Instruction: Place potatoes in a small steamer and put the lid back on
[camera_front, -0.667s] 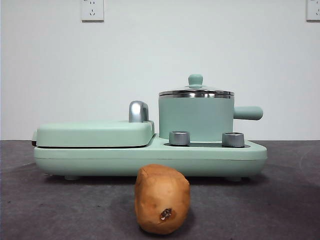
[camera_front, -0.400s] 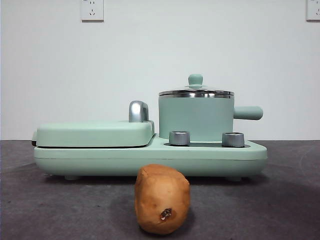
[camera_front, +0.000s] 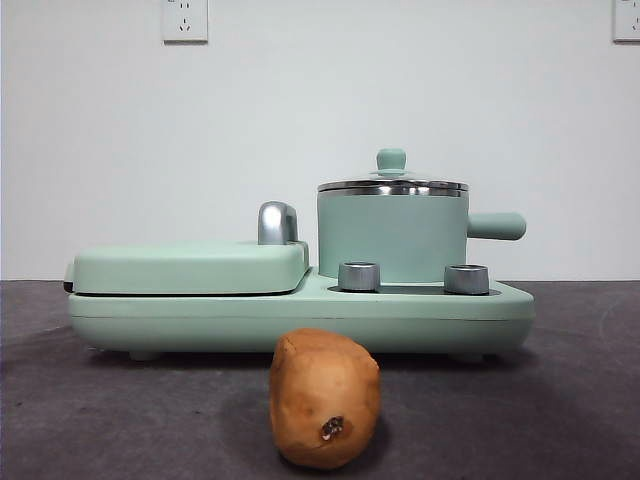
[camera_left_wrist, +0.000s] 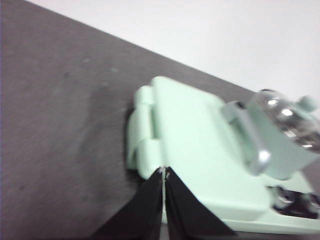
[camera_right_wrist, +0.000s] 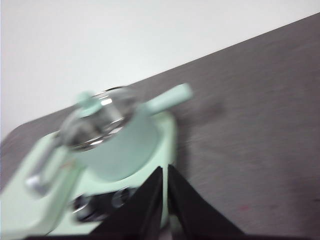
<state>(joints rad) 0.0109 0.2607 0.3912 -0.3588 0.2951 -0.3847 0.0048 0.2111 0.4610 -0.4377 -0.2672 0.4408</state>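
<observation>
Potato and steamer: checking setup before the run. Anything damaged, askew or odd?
Only the potato stands out: a dark blemish near its lower end. It sits on the table in front of the cooker. The lid sits level on the steamer.

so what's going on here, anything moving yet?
Nothing is being handled. The potato sits on the dark table in front of the mint cooker base. The small steamer stands on that base with the lid on it. The left pincer is clear of the cooker on the griddle cover side, and the right pincer on the steamer side. Both are shut and hold nothing. No task step is done yet.
</observation>
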